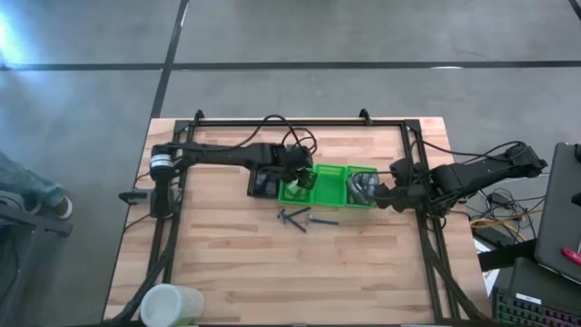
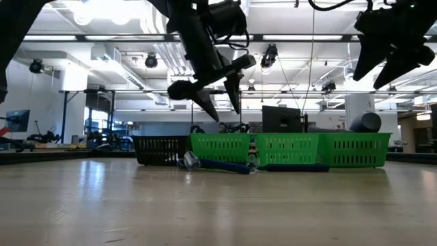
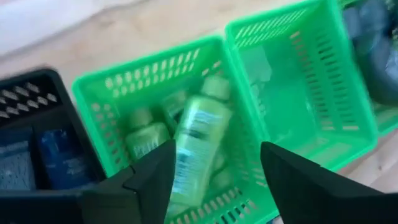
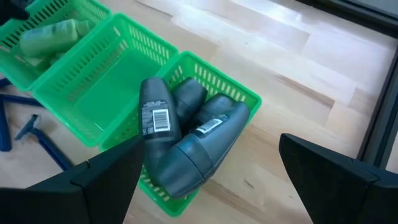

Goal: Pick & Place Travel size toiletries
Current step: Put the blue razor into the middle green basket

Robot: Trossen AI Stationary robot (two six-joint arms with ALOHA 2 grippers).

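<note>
**Sorting under way: green tube dropping into its tray, razors left on the desk**

From above, the left gripper (image 1: 295,168) hangs over the leftmost of three green trays (image 1: 298,188), with a black slotted tray (image 1: 264,184) touching that tray on its outer side. The right gripper (image 1: 388,195) sits just beside the rightmost green tray (image 1: 363,186), which holds grey bottles (image 1: 360,185). A few thin razor-like sticks (image 1: 300,218) lie loose on the desk (image 1: 227,263), just in front of the trays. A white cup (image 1: 170,305) stands at the near left corner, well apart.

At table height, the left gripper (image 2: 218,92) hovers above the tray row with its jaws apart and nothing visible between them. The right one (image 2: 386,58) is higher, and its jaws are hard to read here.

The left wrist camera shows the jaws spread wide around empty air, with a green tube (image 3: 196,140) below them, lying tilted on other tubes in the tray. Dark flat packets (image 3: 59,165) sit in the black tray.

The right wrist camera shows wide-open, empty jaws above the grey bottles (image 4: 186,137) piled in their tray; a blue-handled razor (image 4: 40,140) lies on the desk beyond.

I judge the step in hand to be the release of a tube. Next would likely be a razor, which calls for a low, narrow pinch on a thin stick lying flat on the wood.
</note>
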